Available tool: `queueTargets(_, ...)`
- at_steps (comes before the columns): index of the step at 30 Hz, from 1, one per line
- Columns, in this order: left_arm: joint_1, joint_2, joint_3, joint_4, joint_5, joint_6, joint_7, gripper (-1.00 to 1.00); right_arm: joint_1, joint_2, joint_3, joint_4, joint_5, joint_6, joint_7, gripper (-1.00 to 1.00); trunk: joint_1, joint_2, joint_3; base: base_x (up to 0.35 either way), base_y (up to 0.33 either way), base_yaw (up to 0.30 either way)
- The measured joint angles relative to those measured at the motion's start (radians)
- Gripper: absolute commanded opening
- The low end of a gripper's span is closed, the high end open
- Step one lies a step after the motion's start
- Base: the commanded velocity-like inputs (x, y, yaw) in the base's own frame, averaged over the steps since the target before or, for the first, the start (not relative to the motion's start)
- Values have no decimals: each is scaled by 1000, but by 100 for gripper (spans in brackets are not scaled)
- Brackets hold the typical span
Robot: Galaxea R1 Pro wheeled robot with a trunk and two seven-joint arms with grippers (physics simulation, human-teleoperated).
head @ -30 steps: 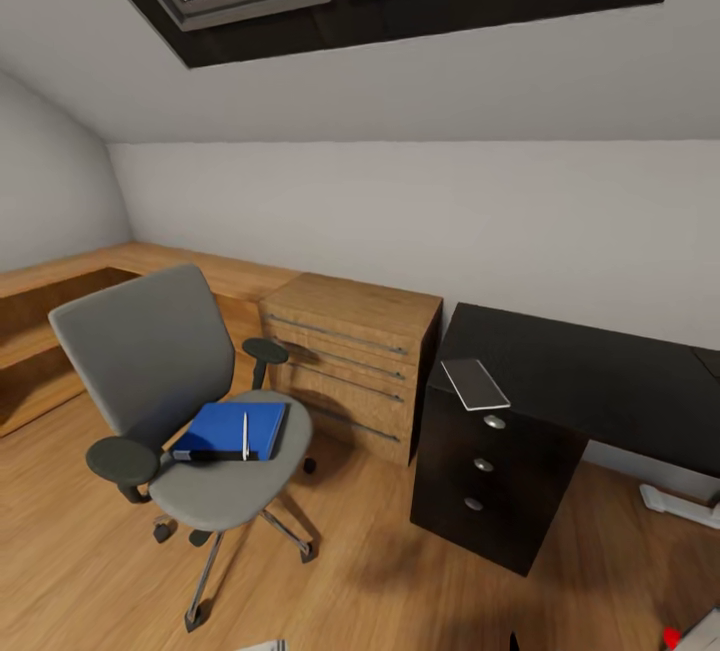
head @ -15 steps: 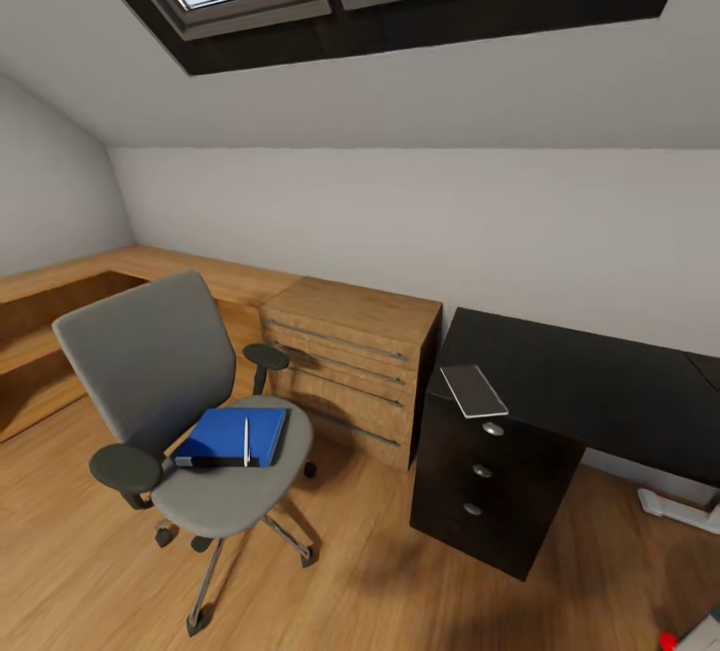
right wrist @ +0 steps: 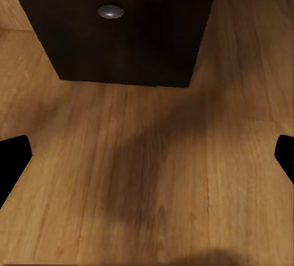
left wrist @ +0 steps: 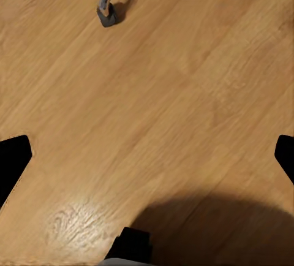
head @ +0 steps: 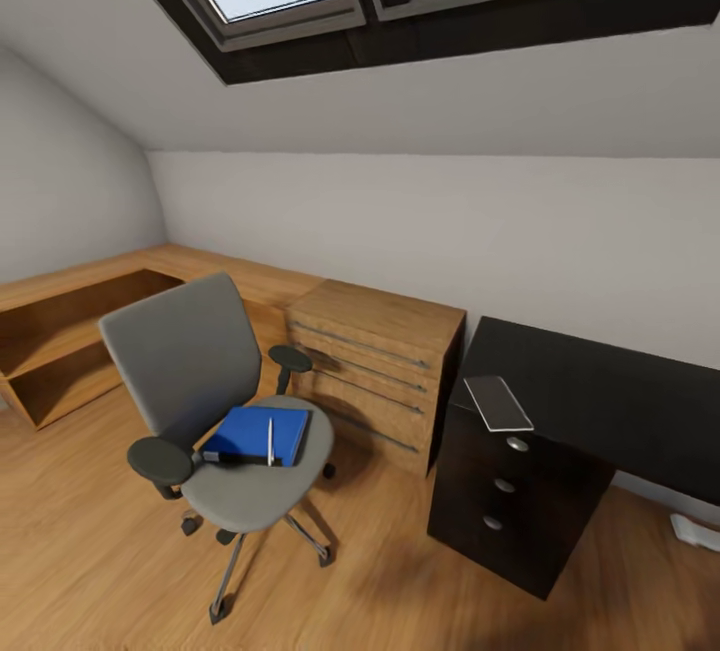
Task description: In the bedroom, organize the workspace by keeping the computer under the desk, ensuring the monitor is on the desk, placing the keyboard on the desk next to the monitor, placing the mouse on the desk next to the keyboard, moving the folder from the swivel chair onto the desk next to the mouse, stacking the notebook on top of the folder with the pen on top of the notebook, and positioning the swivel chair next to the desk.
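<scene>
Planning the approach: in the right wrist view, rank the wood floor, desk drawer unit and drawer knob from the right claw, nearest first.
1. wood floor, directly under the right claw.
2. desk drawer unit, ahead.
3. drawer knob, higher on its front.

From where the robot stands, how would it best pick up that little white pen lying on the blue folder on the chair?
Probably from above, pinching the pen across its thin middle. It lies flat on the blue folder on the swivel chair seat, so only its narrow sides offer a grip. The backrest and armrests block the far side and flanks, so coming from the open front edge seems easiest.
</scene>
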Motion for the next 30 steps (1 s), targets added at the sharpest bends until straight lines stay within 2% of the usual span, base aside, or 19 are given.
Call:
queueTargets(8, 0, 75, -2, 62, 1, -5, -11, 100, 0, 1, 1, 25, 1, -1, 0, 100, -31, 56, 22, 0, 0, 272)
queueTargets(13, 0, 98, -1, 108, 4, -8, -36, 100, 0, 0, 1, 29, 1, -1, 0, 100, -50, 91, 35, 0, 0, 269)
queueTargets(20, 0, 111, -2, 145, 6, -29, -62, 100, 0, -1, 1, 31, 1, -1, 0, 100, -77, 140, 52, 0, 0, 265)
queueTargets(30, 0, 111, -3, 160, 6, -84, -67, 100, 0, -2, 1, 32, 1, -2, 0, 100, -115, 210, 77, 0, 0, 261)
